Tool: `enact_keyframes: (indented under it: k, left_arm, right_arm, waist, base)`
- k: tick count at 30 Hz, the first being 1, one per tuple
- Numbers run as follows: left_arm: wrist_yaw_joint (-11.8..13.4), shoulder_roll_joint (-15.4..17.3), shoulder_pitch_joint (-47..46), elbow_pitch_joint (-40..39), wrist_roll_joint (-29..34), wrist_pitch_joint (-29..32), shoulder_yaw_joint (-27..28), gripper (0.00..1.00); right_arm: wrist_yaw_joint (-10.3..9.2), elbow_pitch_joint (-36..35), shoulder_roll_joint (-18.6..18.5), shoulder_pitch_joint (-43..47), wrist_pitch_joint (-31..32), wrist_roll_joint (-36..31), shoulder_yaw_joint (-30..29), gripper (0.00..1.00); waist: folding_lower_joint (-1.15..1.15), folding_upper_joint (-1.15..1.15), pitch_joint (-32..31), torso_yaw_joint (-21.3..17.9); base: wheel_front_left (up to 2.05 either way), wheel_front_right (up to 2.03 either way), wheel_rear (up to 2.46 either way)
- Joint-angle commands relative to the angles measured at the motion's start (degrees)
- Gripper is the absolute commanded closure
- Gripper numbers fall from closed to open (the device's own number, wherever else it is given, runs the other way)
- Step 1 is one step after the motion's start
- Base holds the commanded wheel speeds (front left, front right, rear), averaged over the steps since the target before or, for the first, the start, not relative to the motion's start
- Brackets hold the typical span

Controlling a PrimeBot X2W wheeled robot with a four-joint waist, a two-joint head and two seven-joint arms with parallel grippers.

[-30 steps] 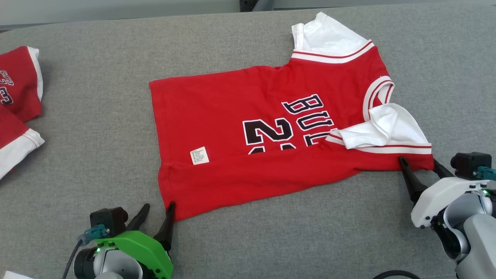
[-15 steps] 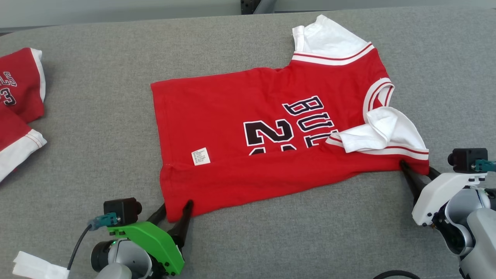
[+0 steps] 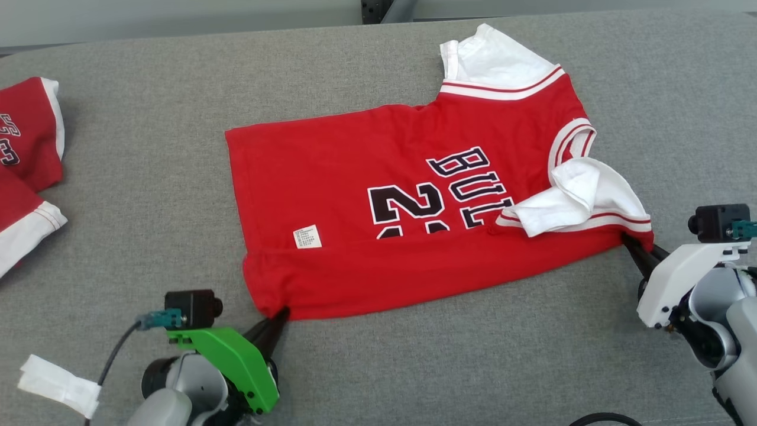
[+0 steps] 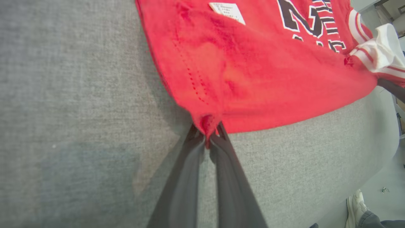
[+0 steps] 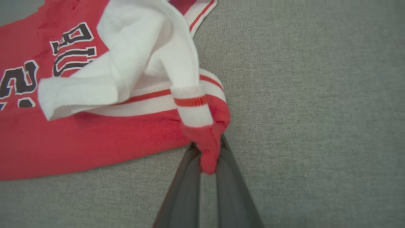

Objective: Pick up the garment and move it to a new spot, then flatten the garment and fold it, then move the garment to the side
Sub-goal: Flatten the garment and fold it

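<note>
The left gripper (image 4: 207,134) has its jaws pressed together on the shirt (image 3: 355,195), at the near corner of its hem. In the left wrist view a small pucker of red cloth is squeezed between the two dark tips. The right gripper (image 5: 208,152) has its jaws clamped on the same shirt, at the near corner of its shoulder end. There a tongue of red cloth sticks out between the tips, just below the striped white cuff. The two pinched corners sit at opposite ends of the shirt's near edge, which runs almost straight between them.

The shirt lies spread on the grey, cloth-covered tabletop (image 3: 148,177), with its hem toward the robot's left and its collar toward the right. A strip along its near edge covers the lower part of the black number and letters on the front. A small white label (image 3: 307,236) shows on the red cloth near the hem end. The near white sleeve (image 3: 582,198) is crumpled over the front, just beside the letters. The far white sleeve (image 3: 497,59) lies flat at the shirt's far edge.

A second red shirt (image 3: 26,160) lies well apart from the first, beyond its hem end. In the left wrist view a pale shoe (image 4: 356,205) shows on the floor, past the shirt's shoulder end.
</note>
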Motion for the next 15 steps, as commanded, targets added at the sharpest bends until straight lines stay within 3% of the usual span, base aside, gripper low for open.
enact_keyframes:
  k: [1, 8, 15]
  left_arm:
    - [-0.37, 1.4, -1.67, -0.61, -0.65, 0.94, 0.42, 1.0]
    - [-1.4, 6.22, -7.23, -8.36, -2.95, 9.2, 1.65, 1.0]
    - [1.23, 10.64, -8.57, -19.41, -5.22, 16.22, 3.48, 1.0]
  right_arm:
    - [-0.09, -0.69, -1.28, -1.17, 0.89, 0.67, 0.01, 1.0]
    - [-0.09, -6.77, -7.68, -5.19, 11.49, 4.83, 2.34, 1.0]
    - [-0.09, -16.46, -14.63, -8.65, 26.22, 10.15, 0.34, 1.0]
  waist:
    - [0.0, 0.0, -0.14, 0.11]
    - [0.0, 0.0, -1.24, 0.37]
    - [0.0, 0.0, -1.55, -0.71]
  base:
    - [0.0, 0.0, 0.0]
    - [0.0, 0.0, 0.0]
    - [0.0, 0.0, 0.0]
